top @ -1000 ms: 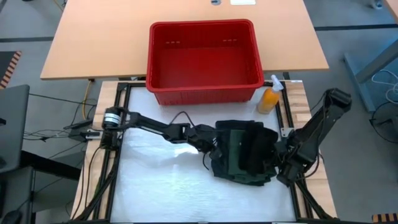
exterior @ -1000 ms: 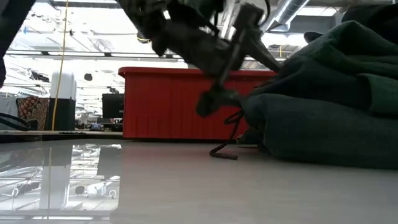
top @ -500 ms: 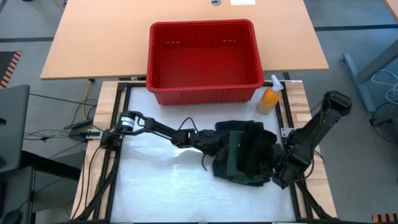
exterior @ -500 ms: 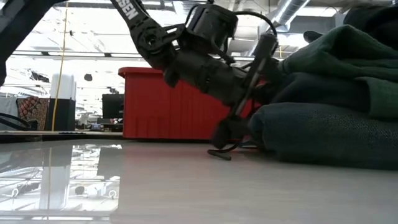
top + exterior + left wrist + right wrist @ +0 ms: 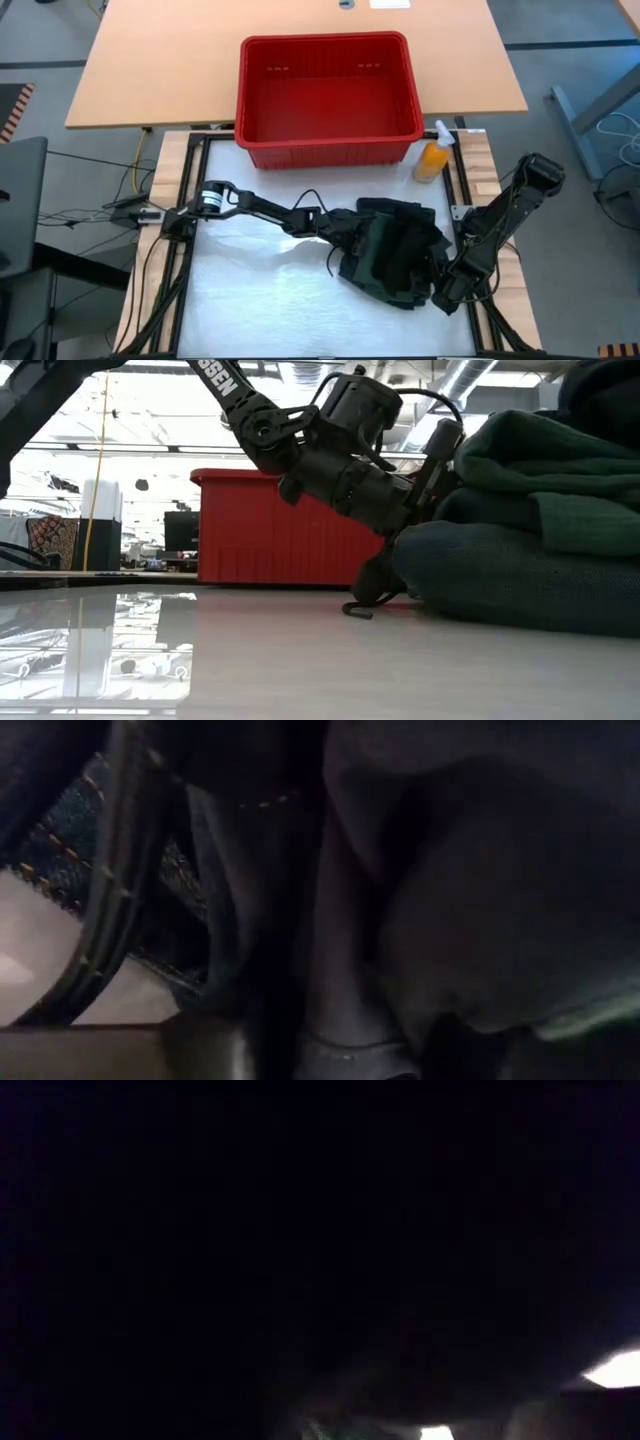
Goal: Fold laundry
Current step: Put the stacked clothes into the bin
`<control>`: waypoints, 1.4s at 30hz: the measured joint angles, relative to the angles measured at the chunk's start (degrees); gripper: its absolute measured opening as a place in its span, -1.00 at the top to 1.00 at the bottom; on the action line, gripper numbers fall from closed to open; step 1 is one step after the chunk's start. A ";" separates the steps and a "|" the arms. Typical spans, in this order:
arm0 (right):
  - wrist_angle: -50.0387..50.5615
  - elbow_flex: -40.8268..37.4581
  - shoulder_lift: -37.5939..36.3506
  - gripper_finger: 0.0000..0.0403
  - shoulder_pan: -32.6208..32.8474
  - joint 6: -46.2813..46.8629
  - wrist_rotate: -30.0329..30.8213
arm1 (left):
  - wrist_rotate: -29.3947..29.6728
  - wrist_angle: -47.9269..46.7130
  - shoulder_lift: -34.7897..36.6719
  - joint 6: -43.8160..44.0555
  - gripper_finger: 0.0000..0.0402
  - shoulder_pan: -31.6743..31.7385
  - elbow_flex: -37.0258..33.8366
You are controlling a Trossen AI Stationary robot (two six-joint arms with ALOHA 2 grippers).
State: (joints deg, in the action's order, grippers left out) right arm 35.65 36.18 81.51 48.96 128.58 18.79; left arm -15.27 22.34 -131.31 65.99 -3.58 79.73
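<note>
The laundry [image 5: 395, 255] is a heap of dark green and black garments lying on the white table cover, right of centre. In the low view it shows as stacked folds [image 5: 520, 550], with a dark drawstring [image 5: 352, 610] trailing onto the table. My left gripper [image 5: 410, 510] comes in low from the table's left, open. One finger lies high against the heap's left end and the other low by the table. My right gripper [image 5: 445, 290] is down at the heap's near right corner, and its wrist view is dark. My left gripper has the left end of the heap's lower bundle [image 5: 425, 550] between its spread fingers, coming slanting down from the table's left. The upper finger [image 5: 443, 455] lies in the crease under the top fold, the lower fingertip [image 5: 375, 580] by the bundle's foot. The heap rests on the table.
A red plastic basket [image 5: 330, 90] stands behind the heap at the table's far edge. An orange spray bottle [image 5: 432, 158] is beside its right corner. Bare white table cover [image 5: 260, 300] stretches left and near of the heap. Black frame rails run along the table's sides.
My left gripper has sunk and pushed rightward into the heap's left end, rolling a little as it went. My right gripper has dropped and slid toward the table's near edge along the heap's right corner. The heap's upper folds have shifted slightly.
</note>
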 joint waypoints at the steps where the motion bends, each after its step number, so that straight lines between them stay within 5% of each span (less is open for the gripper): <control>1: -0.32 0.01 0.03 -0.13 -0.10 -0.12 0.44 | -0.25 -0.60 -0.04 -0.42 0.10 -0.08 0.24; 8: -2.47 0.01 0.95 0.57 -0.71 -2.31 5.36 | -1.53 -0.63 -0.07 -1.28 0.83 -0.60 0.38; 17: -0.46 1.27 -0.67 0.57 -1.12 -10.39 13.11 | -4.87 14.62 -0.13 -0.93 0.84 -0.58 0.00; 25: 5.93 4.51 -4.17 0.59 -2.30 -13.56 20.16 | -7.90 14.19 -0.18 -0.16 0.84 -0.36 3.48; 38: 8.38 5.82 -4.31 0.58 -0.51 -7.53 8.49 | -4.37 0.62 3.24 -4.63 0.84 -0.16 4.06; 42: 8.82 5.85 -5.83 0.14 -1.47 -6.22 4.23 | -4.11 -0.43 3.35 -5.16 0.84 -0.14 4.01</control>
State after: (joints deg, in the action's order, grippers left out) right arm 44.47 42.03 75.68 47.49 122.36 23.03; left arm -19.38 21.91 -127.96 60.83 -3.73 83.74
